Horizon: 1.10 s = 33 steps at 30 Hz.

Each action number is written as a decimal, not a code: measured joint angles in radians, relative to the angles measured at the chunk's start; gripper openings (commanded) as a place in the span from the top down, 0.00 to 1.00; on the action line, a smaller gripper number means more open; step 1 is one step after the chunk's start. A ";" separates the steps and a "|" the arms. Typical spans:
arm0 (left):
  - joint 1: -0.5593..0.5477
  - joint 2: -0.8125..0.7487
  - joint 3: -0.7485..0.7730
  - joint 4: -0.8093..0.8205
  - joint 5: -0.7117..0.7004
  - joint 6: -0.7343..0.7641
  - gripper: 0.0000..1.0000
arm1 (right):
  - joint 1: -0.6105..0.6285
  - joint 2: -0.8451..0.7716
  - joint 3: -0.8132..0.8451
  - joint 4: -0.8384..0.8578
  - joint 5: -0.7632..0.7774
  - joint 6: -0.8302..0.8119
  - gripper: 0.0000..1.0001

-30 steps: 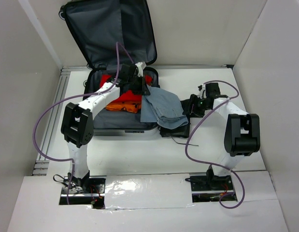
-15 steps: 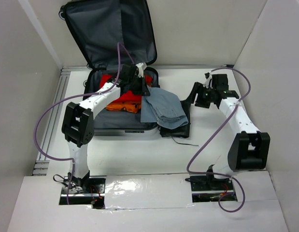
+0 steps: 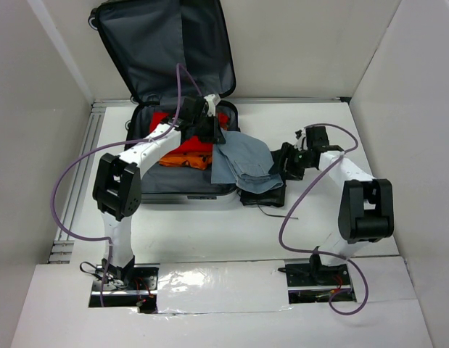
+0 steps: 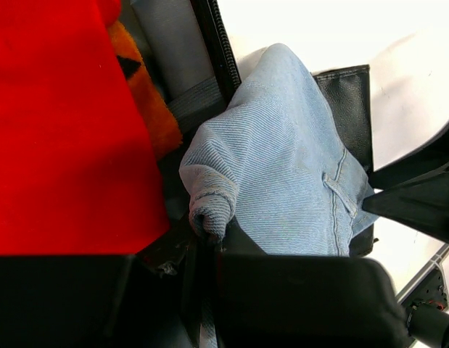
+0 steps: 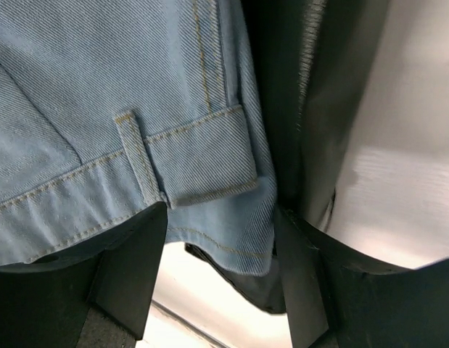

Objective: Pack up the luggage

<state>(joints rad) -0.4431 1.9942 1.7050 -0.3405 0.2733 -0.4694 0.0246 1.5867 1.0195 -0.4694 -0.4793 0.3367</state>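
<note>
Top overhead, far; wrists close, seemingly sharing jeans [image 4: 282, 174].

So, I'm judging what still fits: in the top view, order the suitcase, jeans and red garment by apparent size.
1. suitcase, lid open
2. jeans
3. red garment; the left arm hides part of it, so this is less sure

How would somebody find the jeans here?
Find the open suitcase at the back of the table. Draped over its right edge onto a black garment lie the jeans. They alone are pale blue denim; the clothes inside are red and orange.
</note>
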 measured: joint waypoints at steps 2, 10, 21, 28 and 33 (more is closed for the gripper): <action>0.000 0.000 0.000 0.000 -0.001 0.000 1.00 | 0.007 0.011 -0.012 0.027 -0.011 0.006 0.34; -0.001 0.000 -0.004 0.002 -0.007 0.000 1.00 | 0.013 0.058 -0.031 0.074 -0.023 0.016 0.34; -0.003 0.013 -0.004 0.003 -0.006 0.000 1.00 | 0.014 0.118 -0.071 0.164 -0.059 0.048 0.79; -0.004 0.017 -0.004 0.001 -0.008 0.003 1.00 | 0.013 0.123 -0.066 0.169 -0.076 0.057 1.00; -0.004 0.017 0.008 -0.015 -0.010 0.022 1.00 | 0.015 0.092 -0.017 0.092 -0.053 0.044 1.00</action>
<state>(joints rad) -0.4473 2.0109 1.7126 -0.3557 0.2634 -0.4473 0.0395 1.6787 1.0023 -0.3775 -0.5323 0.3805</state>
